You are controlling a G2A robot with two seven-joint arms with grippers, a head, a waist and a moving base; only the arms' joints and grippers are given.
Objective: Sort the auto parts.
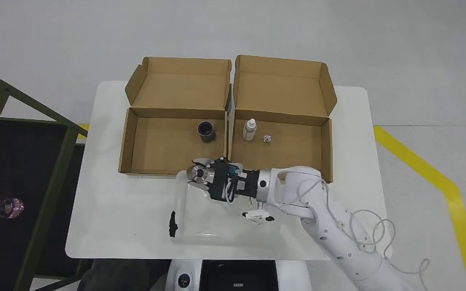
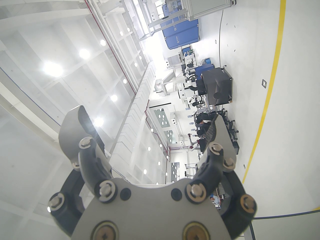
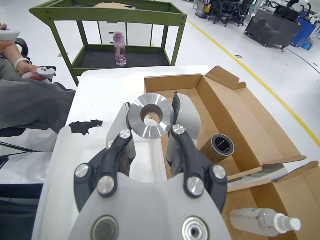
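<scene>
My right gripper (image 3: 150, 116) (image 1: 198, 174) is shut on a silver metal ring (image 3: 151, 116) (image 1: 197, 173), held high above the front wall of the left cardboard box (image 1: 135, 142). Inside that box stands a dark cylindrical bushing (image 1: 207, 131) (image 3: 220, 147). The right cardboard box (image 1: 325, 145) holds a small white spray bottle (image 1: 250, 129) (image 3: 262, 221) and a tiny round part (image 1: 267, 137). My left gripper (image 2: 150, 136) is open with nothing between its fingers and points up at a hall ceiling.
A clear plastic tray (image 1: 211, 218) with black patches on its ends lies on the white table (image 1: 109, 204) under the right arm. A green cart (image 3: 110, 13) with a pink bottle stands beyond the table's left side.
</scene>
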